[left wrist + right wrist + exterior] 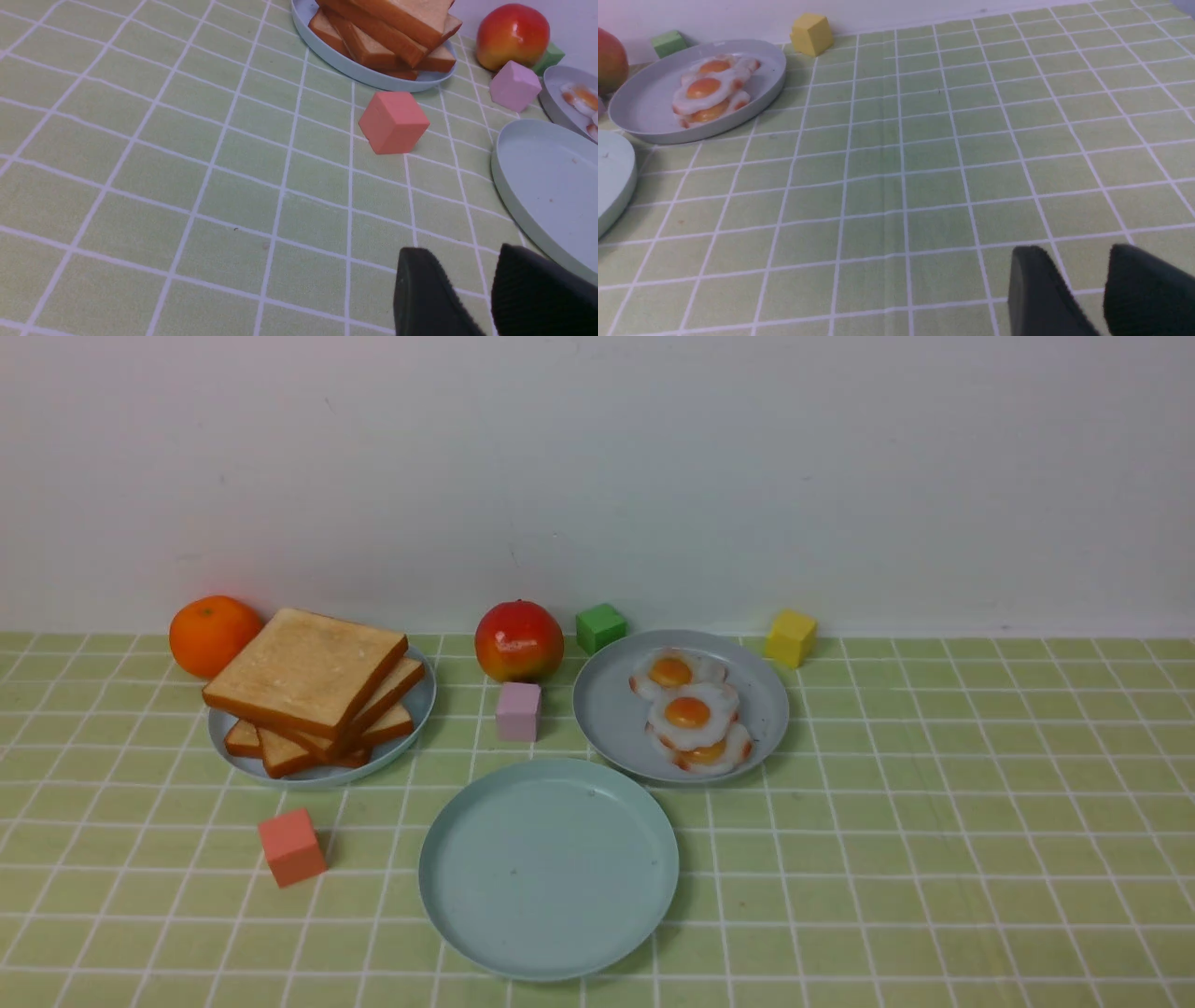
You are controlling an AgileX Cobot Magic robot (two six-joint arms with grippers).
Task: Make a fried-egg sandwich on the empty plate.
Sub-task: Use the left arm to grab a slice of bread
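**Front view.** A table covered by a pale green checked cloth [934,859] stands against a white wall. The mint-green plate [549,873] lies nearest the robot, at the middle of the cloth, with its surface bare. Behind it to the left, the toast plate [422,707], grey-blue, carries a fanned stack of toast slices [308,677]. The top slice lies tilted across the others. There appear to be four or five slices, the lower ones being partly hidden. Behind the mint-green plate to the right, just beside its rim, the egg plate [607,714], also grey-blue, holds three fried eggs [691,713] overlapping in a row. A pink block [518,711] stands between the two grey-blue plates. A red-and-yellow apple [518,640] sits behind the pink block, and a green block [599,627] sits beside the apple. An orange [213,635] sits just beside the far left edge of the toast plate. A yellow block [791,637] stands near the far right edge of the egg plate. A salmon block [292,847] stands alone to the left of the mint-green plate.

**Left wrist view.** The left gripper [462,254] hangs low over bare cloth, near the edge of the mint-green plate and apart from the salmon block. Its two black fingers stand parted with only cloth between them, grasping nothing.

**Right wrist view.** The right gripper [1073,249] hangs low over bare cloth, well apart from the egg plate. It is also released and grasps nothing.
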